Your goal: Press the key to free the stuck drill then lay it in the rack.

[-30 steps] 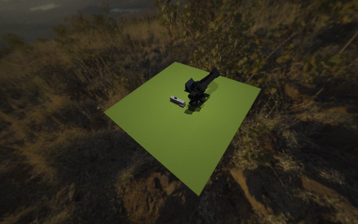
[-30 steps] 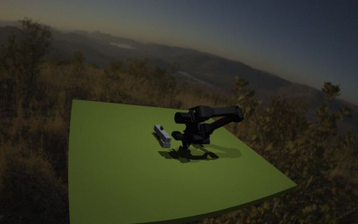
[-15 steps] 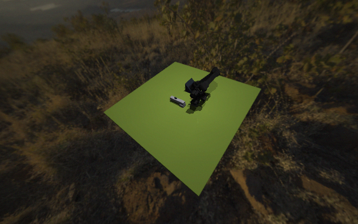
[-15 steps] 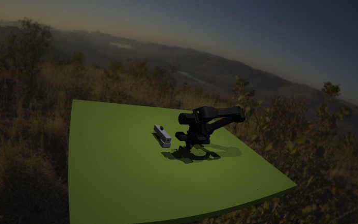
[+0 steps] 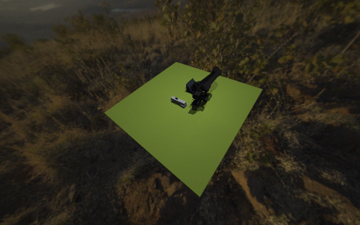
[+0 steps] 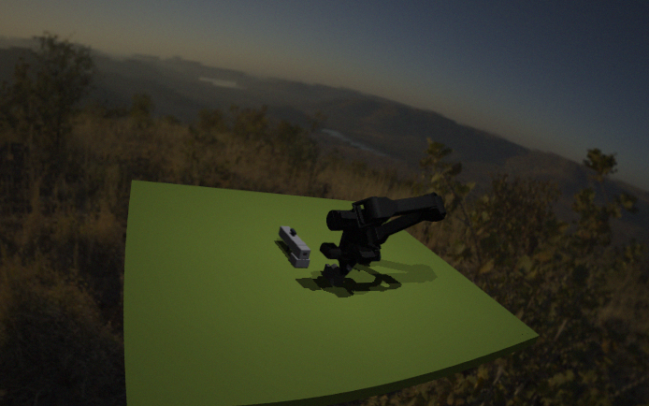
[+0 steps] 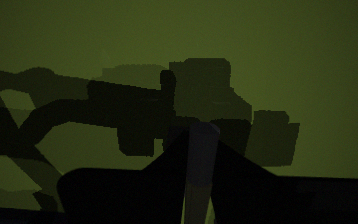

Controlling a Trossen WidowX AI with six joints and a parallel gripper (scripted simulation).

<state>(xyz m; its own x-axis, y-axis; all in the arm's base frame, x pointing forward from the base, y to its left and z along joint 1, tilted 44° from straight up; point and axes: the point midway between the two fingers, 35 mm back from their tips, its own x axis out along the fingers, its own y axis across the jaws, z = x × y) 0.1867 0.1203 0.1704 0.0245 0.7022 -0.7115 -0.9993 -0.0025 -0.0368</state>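
In the wrist view, my gripper (image 7: 194, 136) is shut on the drill (image 7: 202, 157), a grey round rod with a tan lower part between the black fingers. It is outside the pale holder (image 5: 178, 101) (image 6: 295, 243), a long block left of the arm. The small black key (image 5: 176, 98) (image 6: 293, 232) sits on the holder's top. The top and exterior views show my gripper only as part of the dark arm, to the holder's right; its fingertips and the drill cannot be made out there. I cannot clearly identify the rack.
The black arm (image 5: 211, 80) (image 6: 393, 205) covers part of the green table (image 5: 192, 156) (image 6: 216, 327) and casts broad shadows on it. A dark bluish panel (image 5: 190, 84) shows beside the arm in the top view.
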